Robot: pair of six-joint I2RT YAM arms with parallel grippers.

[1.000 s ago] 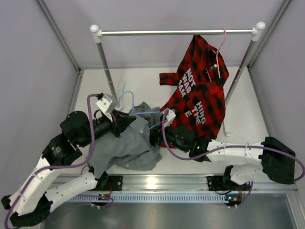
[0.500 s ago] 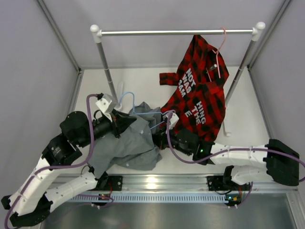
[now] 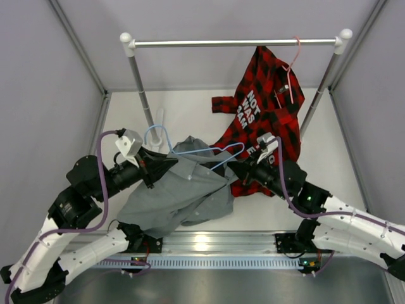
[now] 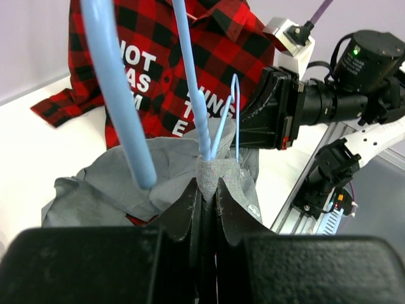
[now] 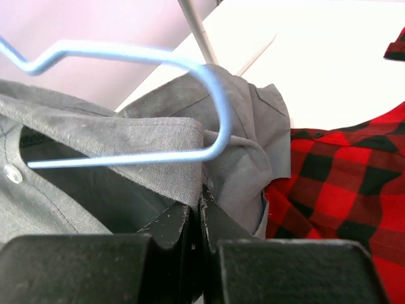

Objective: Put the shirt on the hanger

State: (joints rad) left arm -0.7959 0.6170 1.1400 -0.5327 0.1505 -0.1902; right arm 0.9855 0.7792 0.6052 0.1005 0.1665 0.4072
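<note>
The grey shirt (image 3: 183, 190) hangs stretched between my two grippers above the white table. The light-blue hanger (image 3: 212, 151) lies along its top edge, hook (image 3: 155, 133) to the left. My left gripper (image 3: 168, 163) is shut on grey fabric at the hanger's twisted neck; the left wrist view shows the fabric (image 4: 215, 174) pinched and the neck (image 4: 202, 126) rising from it. My right gripper (image 3: 237, 168) is shut on the shirt's right edge. The right wrist view shows the fabric (image 5: 158, 136) gripped just below the hanger's bent shoulder (image 5: 218, 107).
A red-and-black plaid shirt (image 3: 262, 126) hangs on a pink hanger (image 3: 294, 57) from the rail (image 3: 234, 43) of a clothes rack, right behind my right gripper. The rack's left post (image 3: 140, 88) stands near the hanger hook. Grey walls close both sides.
My right gripper has pulled to the right with the shirt's edge, spreading the grey shirt out. The hanger has swung along with it. My left gripper has barely moved.
</note>
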